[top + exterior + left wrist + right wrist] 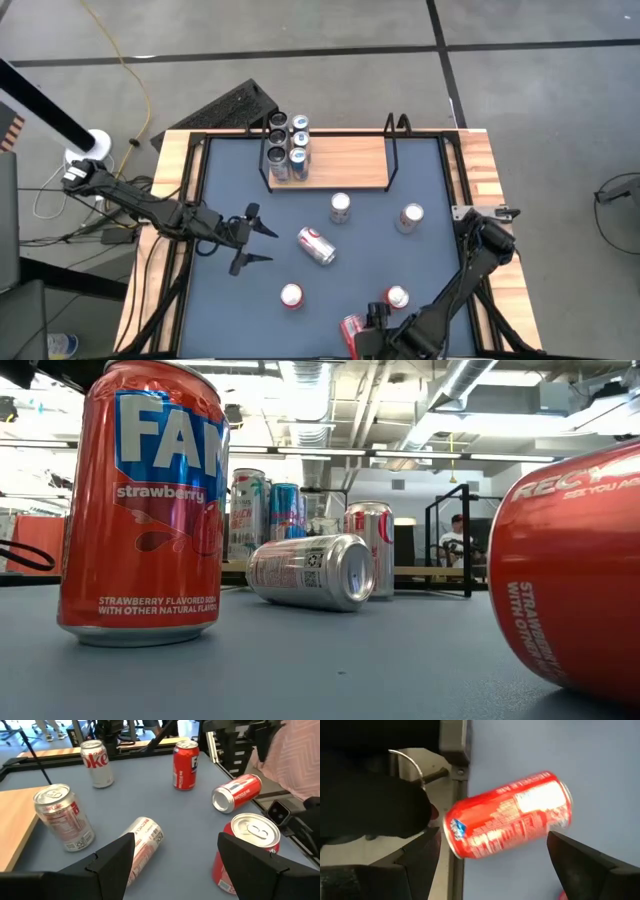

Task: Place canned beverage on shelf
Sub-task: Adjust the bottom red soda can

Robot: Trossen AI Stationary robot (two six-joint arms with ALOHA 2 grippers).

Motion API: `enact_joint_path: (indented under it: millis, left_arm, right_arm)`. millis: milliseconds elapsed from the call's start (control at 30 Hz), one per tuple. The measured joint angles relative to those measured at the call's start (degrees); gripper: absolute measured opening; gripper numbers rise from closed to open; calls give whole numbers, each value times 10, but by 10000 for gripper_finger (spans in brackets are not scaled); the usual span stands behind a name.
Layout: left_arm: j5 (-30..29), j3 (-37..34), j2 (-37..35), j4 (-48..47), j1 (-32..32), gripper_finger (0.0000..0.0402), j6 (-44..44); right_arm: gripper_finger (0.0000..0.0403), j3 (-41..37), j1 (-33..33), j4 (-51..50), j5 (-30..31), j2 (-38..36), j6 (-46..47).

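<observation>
table (230,300): dark mat, cans scattered
shelf (345,160): six cans at one end
left gripper (257,238): fingers spread, empty
right gripper (352,335): fingers spread above lying red can (510,822)

Overhead looks down; low looks level; both see table (240,200).

Both arms (140,205) are built of slim matte-black segments joined by bulkier rounded joint housings. Each gripper, left (255,240) and right (490,855), carries two flat, wedge-shaped black fingers (112,860) with angular, faceted edges. Thin dark cables run beside the left arm's base.
</observation>
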Motion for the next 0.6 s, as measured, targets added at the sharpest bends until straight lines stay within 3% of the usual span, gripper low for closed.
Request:
enact_joint_path:
  millis: [167,333,600]
  left_arm:
    - [-40,0,0,-4,-4,275,-8]
    - [-42,0,0,-5,-4,275,-20]
    - [-40,0,4,-14,-4,275,-33]
  right_arm:
    - [344,-6,13,-26,30,15,-12]
    - [344,-6,14,-76,38,23,-4]
    - [344,-2,1,-43,-39,23,55]
